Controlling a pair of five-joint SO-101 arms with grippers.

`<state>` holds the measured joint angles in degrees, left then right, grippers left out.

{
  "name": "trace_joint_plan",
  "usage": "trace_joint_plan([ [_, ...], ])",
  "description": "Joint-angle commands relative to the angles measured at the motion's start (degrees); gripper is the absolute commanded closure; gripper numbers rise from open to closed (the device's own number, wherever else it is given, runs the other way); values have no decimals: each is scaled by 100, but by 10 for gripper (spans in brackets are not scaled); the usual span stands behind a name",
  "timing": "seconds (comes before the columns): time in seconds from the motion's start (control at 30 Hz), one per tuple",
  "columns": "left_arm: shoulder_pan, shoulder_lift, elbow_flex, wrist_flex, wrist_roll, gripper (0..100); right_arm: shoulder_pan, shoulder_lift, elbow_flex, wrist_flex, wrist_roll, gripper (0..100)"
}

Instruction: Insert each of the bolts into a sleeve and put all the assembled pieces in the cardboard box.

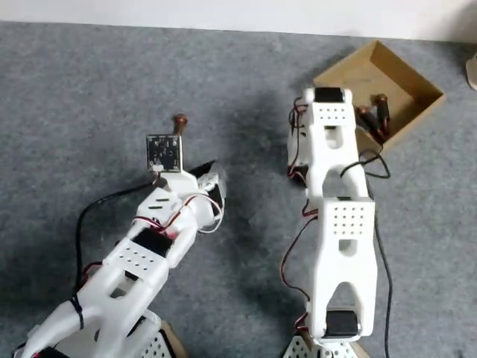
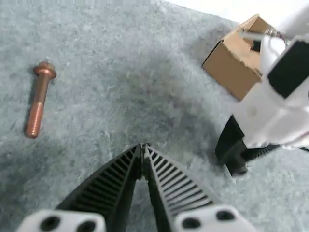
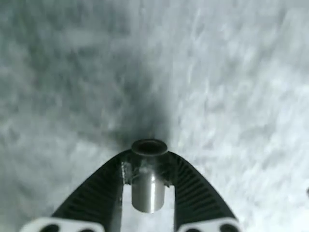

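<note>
A copper bolt (image 1: 179, 124) (image 2: 38, 99) lies loose on the grey carpet, just beyond my left gripper (image 2: 144, 148) (image 1: 207, 174). That gripper is shut with nothing between its ribbed fingers and hangs over the carpet. My right gripper (image 3: 148, 162) is shut on a grey metal sleeve (image 3: 148, 181), held with its open end facing the camera. In the left wrist view the right gripper (image 2: 236, 154) stands close by, in front of the cardboard box (image 2: 236, 60). The box (image 1: 406, 74) sits at the far right and holds dark assembled pieces (image 1: 375, 114).
The right arm's white body (image 1: 335, 194) runs from the near edge toward the box, with wires looping beside it. The left arm (image 1: 141, 253) comes in from the near left. Open carpet lies between the two arms and along the far left.
</note>
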<state>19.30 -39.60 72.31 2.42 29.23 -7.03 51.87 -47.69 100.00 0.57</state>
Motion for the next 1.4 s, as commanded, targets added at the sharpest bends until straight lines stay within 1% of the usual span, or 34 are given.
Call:
trace_joint_plan([
  [0.0, -57, -13, -347, 141, 0, 976, -101, -945, 620, 75, -141, 995],
  [0.07, -40, -13, -611, 624, 9, 979, -92, -1147, 971, 22, -229, 995],
  [0.13, -31, -13, -1077, 1538, 9, 996, -84, -1323, 1473, -268, -352, 995],
  [0.23, -22, -4, -1684, 2681, -18, 993, -119, -1587, 2536, -1103, -431, 995],
  [0.3, -57, -13, -1912, 3042, -35, 993, -171, -1903, 3240, -1631, -422, 995],
  [0.4, -224, -22, -1903, 3297, -44, 993, -224, -2589, 4259, -2396, -422, 995],
  [0.53, -593, -31, -1446, 3323, -44, 991, -382, -3556, 5815, -3565, -413, 995],
  [0.7, -927, -48, -690, 3341, -44, 993, -593, -4708, 7284, -4479, -396, 995],
  [0.77, -1086, -13, -629, 3349, -202, 993, -655, -5033, 7662, -4725, -193, 995],
  [0.87, -1314, -31, -637, 3349, -554, 993, -716, -5262, 8004, -4963, -88, 995],
  [0.97, -1543, -13, -822, 3437, -607, 993, -760, -5270, 8101, -4989, -53, 995],
  [1.03, -1631, -4, -1086, 3842, -607, 993, -760, -5270, 8101, -5024, -44, 995],
  [1.13, -1613, -4, -1648, 4651, -607, 993, -760, -5279, 8154, -5499, -44, 995],
  [1.2, -1613, -4, -1982, 5020, -598, 993, -760, -5270, 8163, -5525, -44, 995],
  [1.27, -1622, -4, -2202, 5178, -598, 993, -760, -5270, 8163, -5525, -44, 995],
  [1.37, -1613, 4, -2334, 5204, -598, 993, -760, -5270, 8163, -5525, -44, 995],
])
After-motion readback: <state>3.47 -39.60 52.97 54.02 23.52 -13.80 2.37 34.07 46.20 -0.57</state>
